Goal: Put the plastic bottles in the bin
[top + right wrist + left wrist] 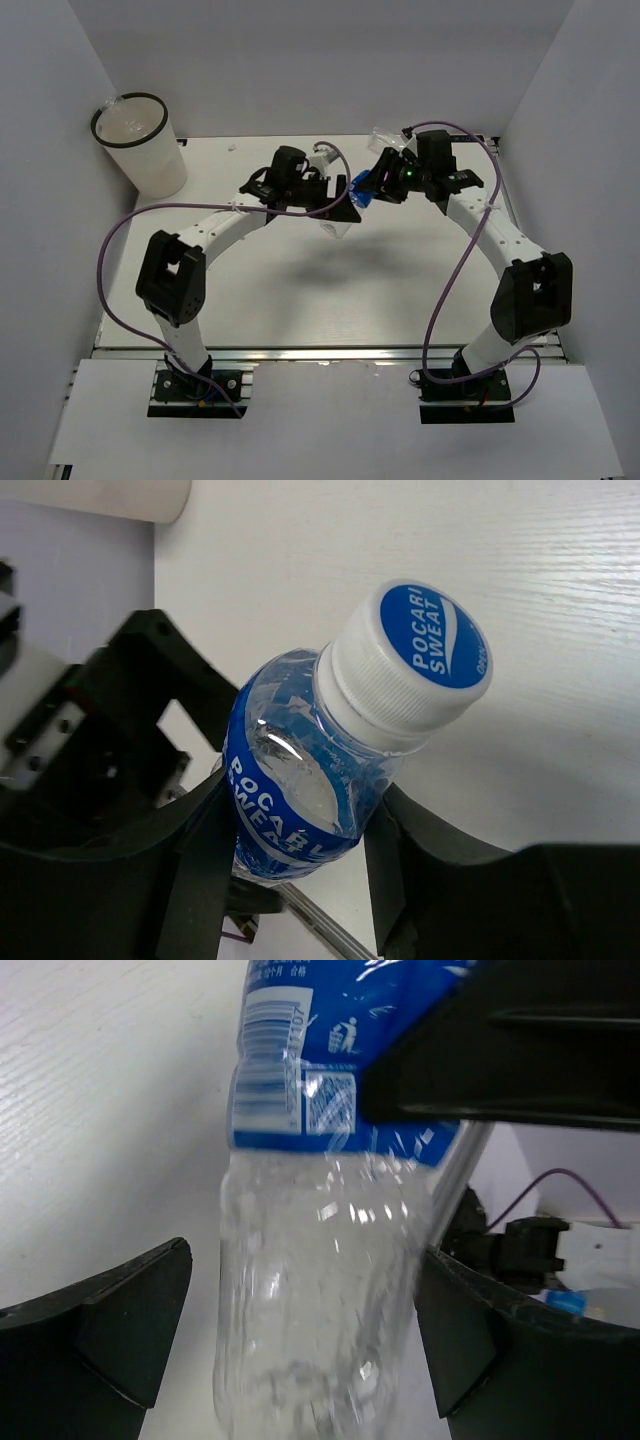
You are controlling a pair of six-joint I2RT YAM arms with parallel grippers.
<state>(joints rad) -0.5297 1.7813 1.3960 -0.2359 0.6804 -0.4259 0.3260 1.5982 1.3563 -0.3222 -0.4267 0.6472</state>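
Close your left gripper (300,1345) softly on the clear lower half of the Pocari Sweat bottle (290,780) before the right gripper (295,870) lets go. The left one is wide open, with the bottle between its fingers. The right one squeezes the blue label. The bin (150,165) stands far off to the left.

One bin (150,165), one blue-labelled bottle (290,780) and two arms (215,232) are plainly countable.

both arms arched inward, left hand (302,1295) wide open just beside the right hand (300,818), seemingly clamped tight
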